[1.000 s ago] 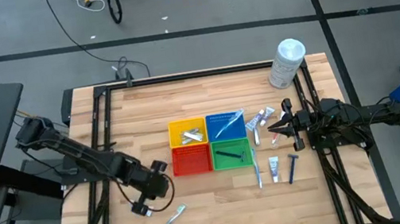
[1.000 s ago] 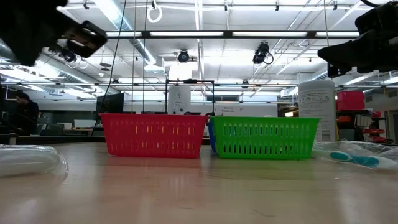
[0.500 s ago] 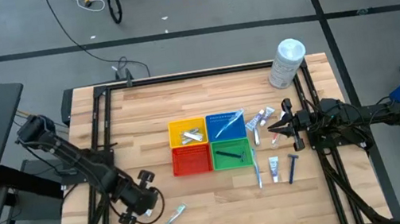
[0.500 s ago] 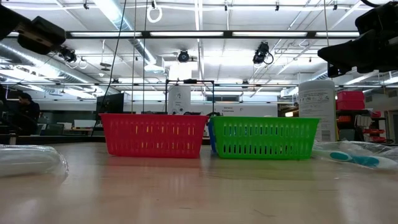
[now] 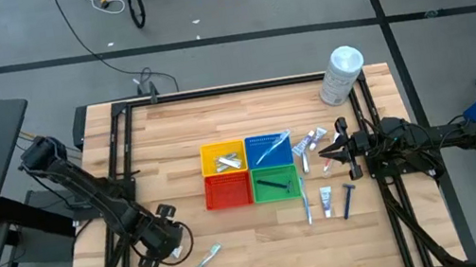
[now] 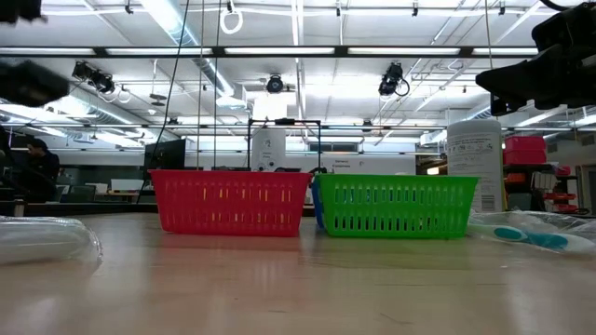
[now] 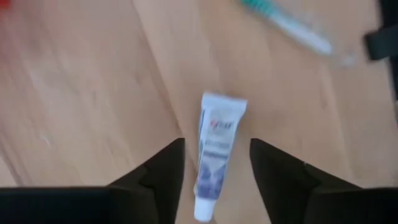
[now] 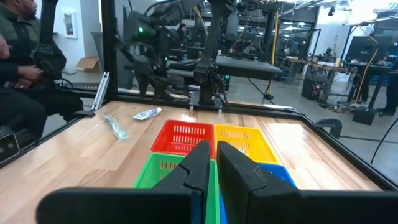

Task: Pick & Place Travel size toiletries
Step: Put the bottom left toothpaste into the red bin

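My left gripper (image 7: 214,177) hangs open over the table's near left part (image 5: 162,244), fingers pointing down. A small white tube (image 7: 216,146) lies flat on the wood between the fingertips, apart from both; it also shows in the right wrist view (image 8: 147,113). A wrapped toothbrush (image 5: 203,262) lies just beside it. More toiletries lie right of the baskets: a toothbrush (image 5: 307,207), a tube (image 5: 326,201), a razor (image 5: 348,200) and tubes (image 5: 309,141). My right gripper (image 5: 322,151) hovers shut above those tubes, holding nothing.
Yellow (image 5: 223,157), blue (image 5: 267,138), red (image 5: 228,191) and green (image 5: 285,174) baskets stand together mid-table; a razor (image 5: 274,185) lies in the green one. A large white container (image 5: 341,76) stands at the far right corner. A person sits beyond the table's left edge (image 8: 25,68).
My left gripper has moved from beside the red basket toward the table's left and near edges, ending close to the wrapped toothbrush. My right arm has kept still.
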`<state>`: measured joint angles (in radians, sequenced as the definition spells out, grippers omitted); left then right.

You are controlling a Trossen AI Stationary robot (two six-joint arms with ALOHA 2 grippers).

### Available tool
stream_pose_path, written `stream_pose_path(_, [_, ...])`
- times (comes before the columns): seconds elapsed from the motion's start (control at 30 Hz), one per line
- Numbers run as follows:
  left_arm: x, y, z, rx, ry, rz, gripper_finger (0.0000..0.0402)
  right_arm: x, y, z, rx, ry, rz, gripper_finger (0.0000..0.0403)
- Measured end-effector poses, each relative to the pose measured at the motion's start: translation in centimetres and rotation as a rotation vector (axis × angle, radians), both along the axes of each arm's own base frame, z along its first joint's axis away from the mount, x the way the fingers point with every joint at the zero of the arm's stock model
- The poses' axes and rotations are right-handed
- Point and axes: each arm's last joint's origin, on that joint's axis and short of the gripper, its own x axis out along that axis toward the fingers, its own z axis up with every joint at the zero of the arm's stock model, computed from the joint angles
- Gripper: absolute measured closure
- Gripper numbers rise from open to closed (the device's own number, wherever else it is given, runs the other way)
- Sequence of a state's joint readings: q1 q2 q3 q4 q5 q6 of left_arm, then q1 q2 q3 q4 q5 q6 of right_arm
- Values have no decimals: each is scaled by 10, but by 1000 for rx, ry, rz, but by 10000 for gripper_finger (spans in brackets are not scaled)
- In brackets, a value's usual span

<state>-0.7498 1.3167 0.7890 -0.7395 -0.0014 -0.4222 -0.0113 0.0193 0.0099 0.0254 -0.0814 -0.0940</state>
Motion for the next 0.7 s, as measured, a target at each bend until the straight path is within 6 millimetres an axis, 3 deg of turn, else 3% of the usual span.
stream_pose_path(0.33, [-15, 12, -32, 25, 104, 6, 181, 0, 0, 0, 0, 0, 0, 363])
stream_pose_path(0.7, [-18, 7, -35, 26, 83, -40, 189, 0, 0, 0, 0, 1, 0, 362])
